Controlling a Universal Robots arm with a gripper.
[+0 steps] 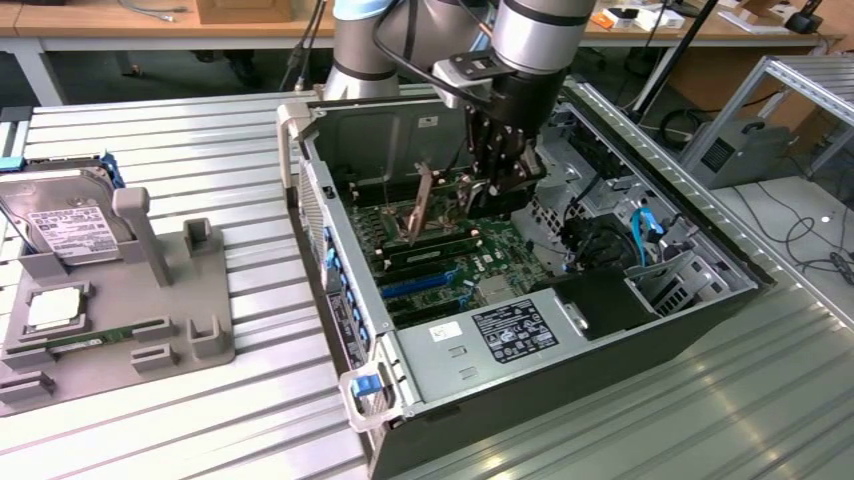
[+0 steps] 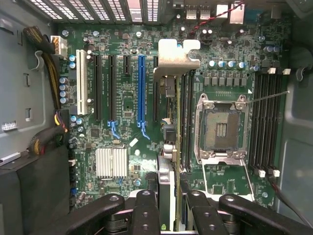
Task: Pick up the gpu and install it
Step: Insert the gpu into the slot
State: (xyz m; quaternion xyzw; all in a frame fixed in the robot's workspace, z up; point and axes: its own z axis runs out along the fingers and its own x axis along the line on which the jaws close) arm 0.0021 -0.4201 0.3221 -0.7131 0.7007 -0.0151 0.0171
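Fingers (image 2: 145,210) of the gripper (image 2: 171,215) pinch the gpu (image 2: 167,183) from both sides, part-closed on the thin card with one pad against each face. The card is held on edge inside the open computer case (image 1: 380,135), which lies on its side on the ribbed metal table (image 1: 200,420).

In the wrist view the card is seen edge-on. It runs away from the gripper to its silvery bracket (image 2: 177,56), which points toward the slotted rear wall (image 2: 98,7) of the case. Beneath it lies the green motherboard (image 2: 88,142). The card hangs over the strip between the black expansion slot (image 2: 155,88), which sits beside the long blue slot (image 2: 141,88), and the memory slots (image 2: 188,122) next to the bare CPU socket (image 2: 220,127). It looks to be above the board rather than seated in a slot, though these angles do not settle whether it touches. A finned silver heatsink (image 2: 111,161) sits on the far side of the blue slot.

In the exterior view the arm (image 1: 534,40) comes down into the middle of the case. The power supply (image 1: 514,330) with its black label is nearer the camera, and a blue cable (image 1: 647,230) lies toward the exterior view's right. Well apart, at the exterior view's left, a grey holder (image 1: 174,300) on the table carries a tilted hard drive (image 1: 60,215). A small square chip (image 1: 54,310) and a green memory stick (image 1: 87,345) lie in its recesses.
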